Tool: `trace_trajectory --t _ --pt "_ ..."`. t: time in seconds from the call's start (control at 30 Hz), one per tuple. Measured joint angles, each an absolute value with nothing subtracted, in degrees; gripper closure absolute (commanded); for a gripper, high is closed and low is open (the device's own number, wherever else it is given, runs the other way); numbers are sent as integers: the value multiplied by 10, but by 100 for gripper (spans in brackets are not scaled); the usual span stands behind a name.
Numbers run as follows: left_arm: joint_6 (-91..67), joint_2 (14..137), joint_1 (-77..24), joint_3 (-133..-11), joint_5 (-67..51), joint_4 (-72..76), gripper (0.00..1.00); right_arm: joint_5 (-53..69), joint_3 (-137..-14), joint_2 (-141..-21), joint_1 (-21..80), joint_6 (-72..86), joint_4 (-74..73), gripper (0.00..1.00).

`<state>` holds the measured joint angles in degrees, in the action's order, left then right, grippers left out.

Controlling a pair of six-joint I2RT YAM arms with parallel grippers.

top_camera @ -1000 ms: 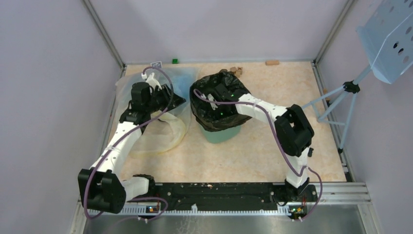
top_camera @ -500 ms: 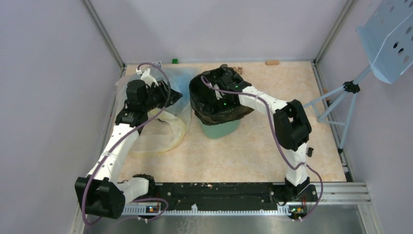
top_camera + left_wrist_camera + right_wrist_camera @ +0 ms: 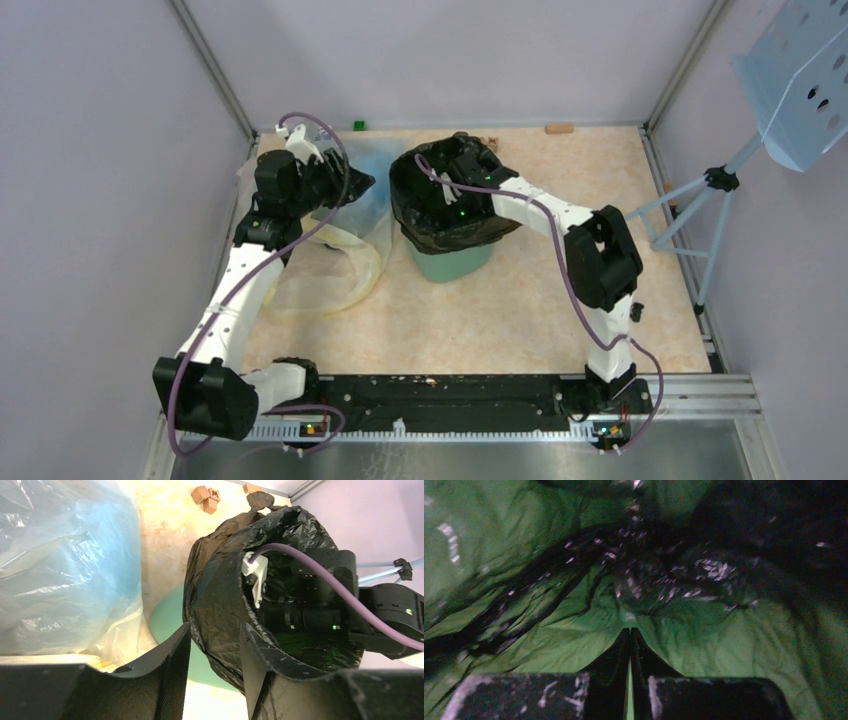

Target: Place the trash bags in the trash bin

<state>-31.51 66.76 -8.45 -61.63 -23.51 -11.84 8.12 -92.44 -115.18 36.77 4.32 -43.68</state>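
Top external view: the black trash bag (image 3: 410, 215) hangs over the rim of the green trash bin (image 3: 452, 266). Inside the bag, the right gripper (image 3: 630, 632) is pressed together, maybe on a fold; too dark to tell. The left gripper (image 3: 215, 630) is spread, beside the bag, holding nothing.

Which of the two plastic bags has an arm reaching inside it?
The glossy black bag over the mint-green bin; the clear bag lies beside it.

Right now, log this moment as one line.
left end effector: open, beside trash bag | right end effector: shut, inside bag | bag: covering trash bin top
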Motion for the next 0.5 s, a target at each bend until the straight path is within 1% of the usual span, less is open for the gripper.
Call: trace_trajectory --t 0.03,0.2,0.37,0.47,0.5 --pt "-314 667 -84 -616 -235 -121 52 83 -920 -1146 369 44 -437 100" --pt "-308 658 -84 -616 -230 -139 47 104 -910 -1104 378 50 -443 87" --pt "-298 641 -84 -616 -229 -152 33 122 -916 -1060 379 56 -454 76" --pt "-294 633 -84 -616 -229 -156 29 123 -937 -1039 379 58 -468 71" --pt "-293 630 -84 -616 -229 -159 29 122 -950 -1034 379 60 -474 68"
